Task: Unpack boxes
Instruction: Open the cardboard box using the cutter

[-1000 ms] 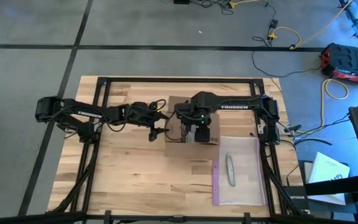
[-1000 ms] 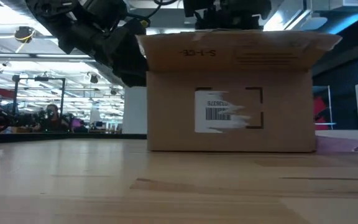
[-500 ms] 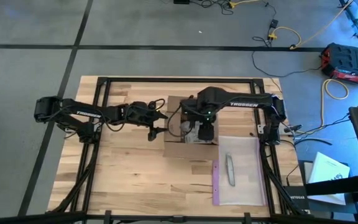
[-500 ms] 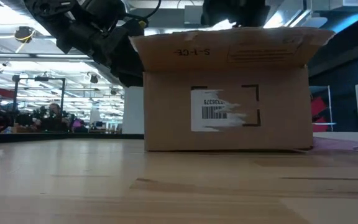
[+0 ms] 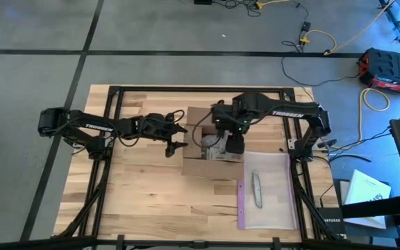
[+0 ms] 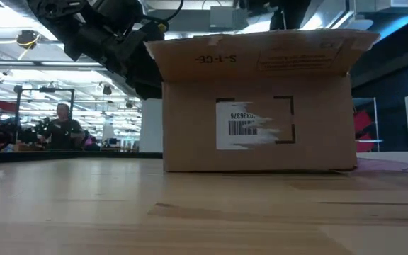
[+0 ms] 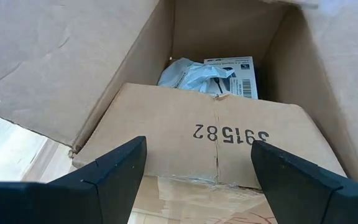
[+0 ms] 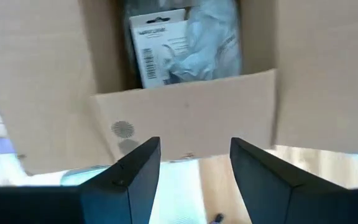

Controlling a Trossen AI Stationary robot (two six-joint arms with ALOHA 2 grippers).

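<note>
Cardboard box (image 5: 210, 146), plain brown with its flaps open, sits at the middle of the wooden counter (image 5: 144, 194), seen from overhead. From counter height, its near wall carries a pale barcode label (image 6: 250, 126) and the flap above it shows printed lettering.

Left hand (image 5: 176, 142) reaches in from the left and sits just beside the box's left edge. Its wrist camera looks past two dark fingers (image 7: 104, 180), set well apart with nothing between them, over a flap printed with numbers and into the box. Inside lie a crumpled pale wrapper (image 7: 191, 76) and a small white printed package (image 7: 235, 71).

Right hand (image 5: 231, 144) hangs over the right part of the open box, its arm coming in from the far right. Its fingers (image 8: 129, 180) also stand apart, holding nothing, above a flap and the same wrapper and package.

To the right of the box, near side, a clear plastic bag (image 5: 269, 191) with a purple edge lies flat, with a small grey tool (image 5: 257, 189) on it.

A person (image 6: 62, 127) is in the room behind the counter, far off on the left.
</note>
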